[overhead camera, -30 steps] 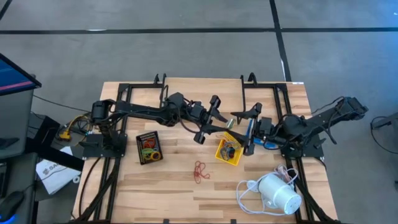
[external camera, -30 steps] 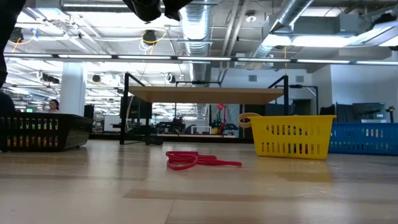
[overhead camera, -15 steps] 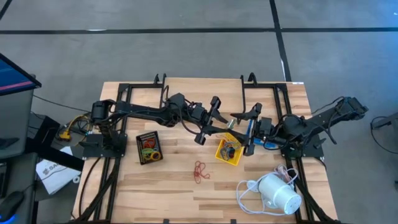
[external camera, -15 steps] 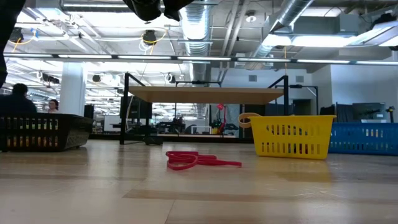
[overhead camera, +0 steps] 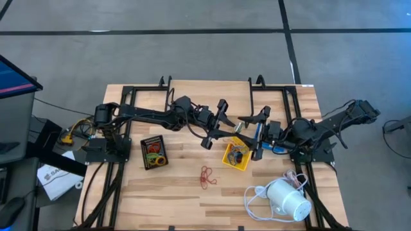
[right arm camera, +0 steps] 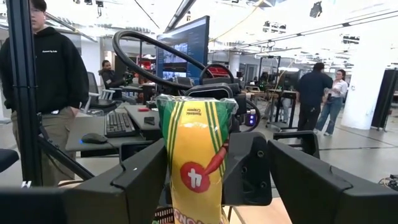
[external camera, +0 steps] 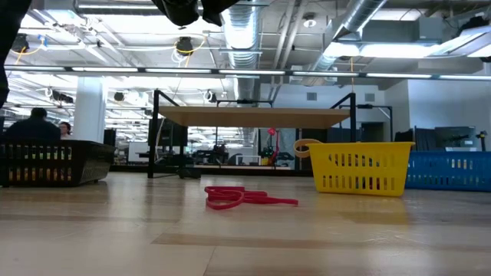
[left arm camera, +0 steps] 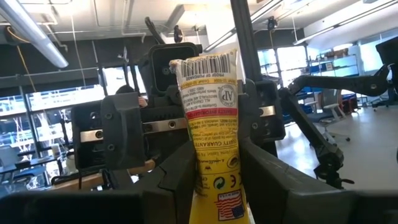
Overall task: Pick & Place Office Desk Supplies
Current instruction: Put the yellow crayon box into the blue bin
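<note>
Above the table's middle the two grippers met around a yellow tube [left arm camera: 211, 155] (a barcode on one face, a red emblem on the other); the left gripper [overhead camera: 216, 122] pinched it between its fingers [left arm camera: 177, 177], while the right gripper [overhead camera: 257, 131] stood with its jaws spread either side of it; red rubber bands [overhead camera: 206, 177] lay on the table [overhead camera: 180, 202] near the yellow tray [overhead camera: 236, 156].

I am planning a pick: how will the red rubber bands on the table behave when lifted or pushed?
Probably floppy: the red rubber bands lie flat as thin tangled loops on the table, so they should sag when lifted. Being tangled, several may rise together. Pushed, they would likely bunch up, not roll.
</note>
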Action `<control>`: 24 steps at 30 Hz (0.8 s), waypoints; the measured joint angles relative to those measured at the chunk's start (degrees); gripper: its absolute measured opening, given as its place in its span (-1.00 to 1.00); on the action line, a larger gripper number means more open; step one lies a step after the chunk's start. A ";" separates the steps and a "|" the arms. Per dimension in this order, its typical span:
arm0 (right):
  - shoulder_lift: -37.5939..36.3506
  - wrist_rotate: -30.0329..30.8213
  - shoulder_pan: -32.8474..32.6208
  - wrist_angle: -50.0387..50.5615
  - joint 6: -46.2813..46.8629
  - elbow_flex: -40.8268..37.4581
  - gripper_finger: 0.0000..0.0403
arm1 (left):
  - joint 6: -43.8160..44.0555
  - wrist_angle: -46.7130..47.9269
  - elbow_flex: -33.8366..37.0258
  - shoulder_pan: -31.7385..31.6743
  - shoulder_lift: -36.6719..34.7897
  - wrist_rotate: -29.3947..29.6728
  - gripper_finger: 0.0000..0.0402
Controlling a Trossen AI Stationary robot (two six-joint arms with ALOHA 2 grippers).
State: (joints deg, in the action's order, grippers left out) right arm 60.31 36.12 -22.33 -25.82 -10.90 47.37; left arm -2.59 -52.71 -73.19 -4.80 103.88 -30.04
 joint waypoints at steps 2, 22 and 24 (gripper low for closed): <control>0.00 0.28 0.00 0.00 0.03 0.00 0.33 | 0.00 0.00 0.00 0.00 0.00 0.02 -0.43; 0.00 0.06 -0.04 0.00 0.43 0.00 0.02 | -0.11 0.00 0.00 -0.05 0.02 0.04 -0.43; 0.00 0.07 -0.04 0.02 0.42 0.00 -0.01 | -0.12 -0.03 0.00 -0.15 0.02 0.02 -0.43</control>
State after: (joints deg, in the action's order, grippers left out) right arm 60.31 36.19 -22.37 -25.80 -10.47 47.37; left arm -2.71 -52.74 -73.19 -4.95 103.90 -30.02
